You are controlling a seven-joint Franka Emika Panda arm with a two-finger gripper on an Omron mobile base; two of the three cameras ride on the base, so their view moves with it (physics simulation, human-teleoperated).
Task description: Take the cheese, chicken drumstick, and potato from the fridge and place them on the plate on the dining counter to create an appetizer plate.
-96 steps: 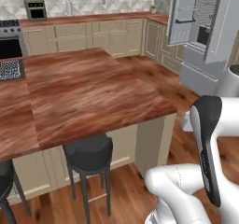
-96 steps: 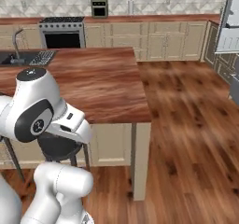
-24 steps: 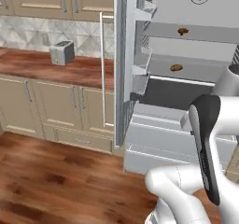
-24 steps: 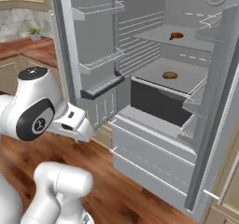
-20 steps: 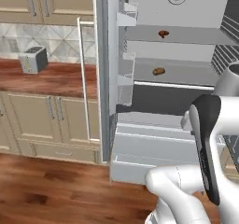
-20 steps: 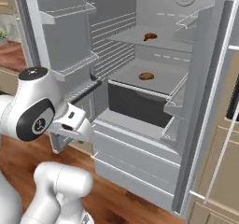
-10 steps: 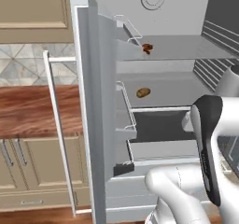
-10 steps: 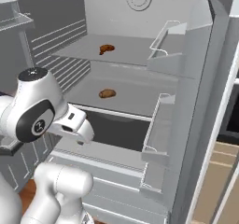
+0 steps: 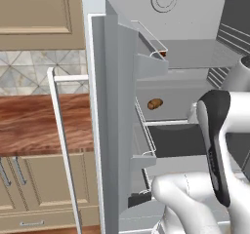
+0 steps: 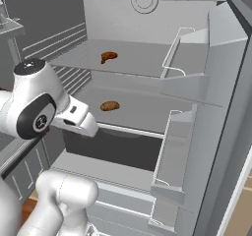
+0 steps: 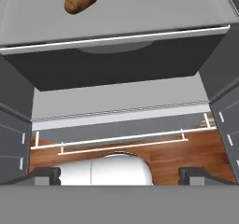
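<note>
No writing is legible. The fridge stands open; the drumstick lies on its upper shelf, the potato on the shelf below, above a dark drawer. In the hand view the potato sits at 11 o'clock, and the tool has its tips spread wide, holding nothing.

A glossy reddish-brown wood countertop runs along the wall. Beige panelled cabinets sit below it, and a pale patterned tile backsplash rises behind.
</note>
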